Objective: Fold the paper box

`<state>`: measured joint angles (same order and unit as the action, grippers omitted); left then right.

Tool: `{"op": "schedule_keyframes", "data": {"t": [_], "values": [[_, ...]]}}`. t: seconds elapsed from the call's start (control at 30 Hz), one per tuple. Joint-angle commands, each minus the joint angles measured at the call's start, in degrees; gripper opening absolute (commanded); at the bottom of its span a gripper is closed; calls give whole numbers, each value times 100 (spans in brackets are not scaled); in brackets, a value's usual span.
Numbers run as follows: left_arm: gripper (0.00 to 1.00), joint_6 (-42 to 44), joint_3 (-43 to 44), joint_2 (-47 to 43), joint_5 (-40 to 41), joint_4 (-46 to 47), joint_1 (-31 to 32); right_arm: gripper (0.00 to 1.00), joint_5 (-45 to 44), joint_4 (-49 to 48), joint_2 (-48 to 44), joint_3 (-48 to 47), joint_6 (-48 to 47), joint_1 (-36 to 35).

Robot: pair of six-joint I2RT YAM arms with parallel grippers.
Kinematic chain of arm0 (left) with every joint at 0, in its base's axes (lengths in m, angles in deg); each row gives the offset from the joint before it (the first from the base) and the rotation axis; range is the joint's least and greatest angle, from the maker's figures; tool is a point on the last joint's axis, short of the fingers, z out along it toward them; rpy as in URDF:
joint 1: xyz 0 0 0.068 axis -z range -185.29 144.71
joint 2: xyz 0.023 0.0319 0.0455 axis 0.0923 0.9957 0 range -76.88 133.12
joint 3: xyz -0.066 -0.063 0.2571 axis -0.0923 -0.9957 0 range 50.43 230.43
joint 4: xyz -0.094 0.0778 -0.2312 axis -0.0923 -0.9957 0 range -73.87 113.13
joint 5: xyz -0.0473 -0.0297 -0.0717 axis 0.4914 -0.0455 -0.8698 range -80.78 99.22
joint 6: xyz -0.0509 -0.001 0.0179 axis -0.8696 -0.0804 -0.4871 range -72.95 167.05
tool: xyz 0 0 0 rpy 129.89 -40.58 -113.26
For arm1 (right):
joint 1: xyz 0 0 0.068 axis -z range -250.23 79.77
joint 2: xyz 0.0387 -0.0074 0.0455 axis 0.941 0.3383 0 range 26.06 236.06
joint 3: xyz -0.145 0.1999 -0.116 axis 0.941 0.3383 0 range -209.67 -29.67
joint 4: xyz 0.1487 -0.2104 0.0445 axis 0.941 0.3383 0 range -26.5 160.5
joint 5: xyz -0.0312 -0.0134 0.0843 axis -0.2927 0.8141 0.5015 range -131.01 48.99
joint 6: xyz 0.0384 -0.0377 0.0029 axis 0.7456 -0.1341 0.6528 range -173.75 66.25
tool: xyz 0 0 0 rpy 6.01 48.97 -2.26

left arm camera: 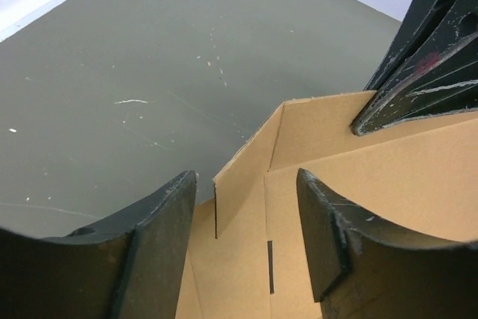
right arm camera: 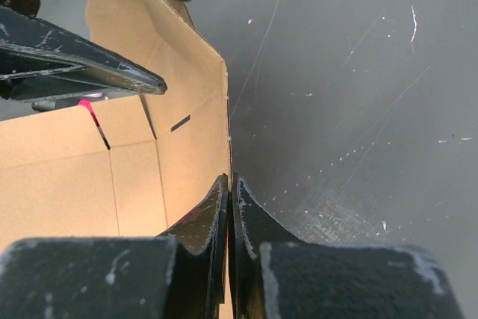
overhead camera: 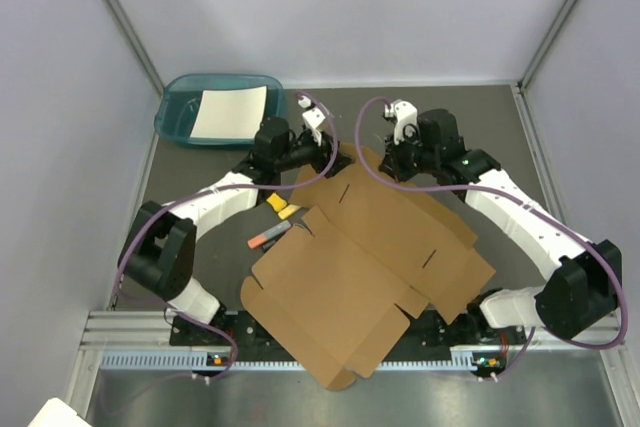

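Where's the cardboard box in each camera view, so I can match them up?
Top external: paper box, mostly flat, centre, between the arms.
Left wrist: lower right, straddled by the open left gripper.
Right wrist: left half, its edge pinched in the shut right gripper.
Shared landmark: the upturned flap at its far end.

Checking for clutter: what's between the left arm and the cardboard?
Top view: a small yellow object and an orange-and-grey pen lie between the left arm and the cardboard's left edge.
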<state>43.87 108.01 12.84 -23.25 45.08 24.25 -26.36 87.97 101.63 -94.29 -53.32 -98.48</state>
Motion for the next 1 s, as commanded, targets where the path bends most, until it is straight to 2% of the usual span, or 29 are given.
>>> {"op": "schedule_keyframes", "data": {"t": [0.0, 0.1, 0.2, 0.23, 0.33, 0.37, 0.4, 0.47, 0.6, 0.7, 0.73, 0.8, 0.83, 0.93, 0.97], "values": [[57, -174, 254, 169, -471, 502, -1, 0, 64, 181, -86, -218, 28, -84], [50, -323, 236, 231, -532, 652, 8, 0, 55, 172, -78, -218, 28, -84], [36, -367, 210, 205, -506, 687, 8, 0, 46, 181, -60, -218, 28, -84], [26, -428, 183, 187, -480, 722, 8, 0, 46, 172, -51, -218, 19, -75], [13, -656, -45, 12, -296, 968, 17, 0, 20, 172, -34, -226, 28, -84], [2, -701, -176, -84, -226, 1012, 34, 0, 2, 164, -34, -226, 45, -84], [0, -736, -238, -129, -33, 1030, 60, 0, -15, 155, -34, -226, 45, -84], [0, -737, -449, -313, 257, 1056, 209, 0, -164, 155, -34, -235, 63, -110], [0, -570, -845, -595, 1389, 1276, 736, 0, -524, 146, -7, -253, 54, -268], [0, -412, -1029, -674, 2935, 1451, 1369, 0, -674, 120, 28, -253, 150, -330], [0, -394, -1082, -648, 3757, 1504, 1675, 0, -709, 128, 37, -253, 212, -348], [0, -385, -1109, -596, 4465, 1724, 1940, 0, -797, 120, 37, -253, 247, -400], [0, -429, -1109, -517, 5191, 1811, 2159, 0, -841, 120, 28, -253, 274, -418], [0, -674, -934, -298, 6048, 1839, 2450, 0, -885, 120, 28, -244, 352, -436], [0, -753, -863, -235, 6564, 1769, 2521, 0, -885, 120, 37, -244, 370, -436]]}}
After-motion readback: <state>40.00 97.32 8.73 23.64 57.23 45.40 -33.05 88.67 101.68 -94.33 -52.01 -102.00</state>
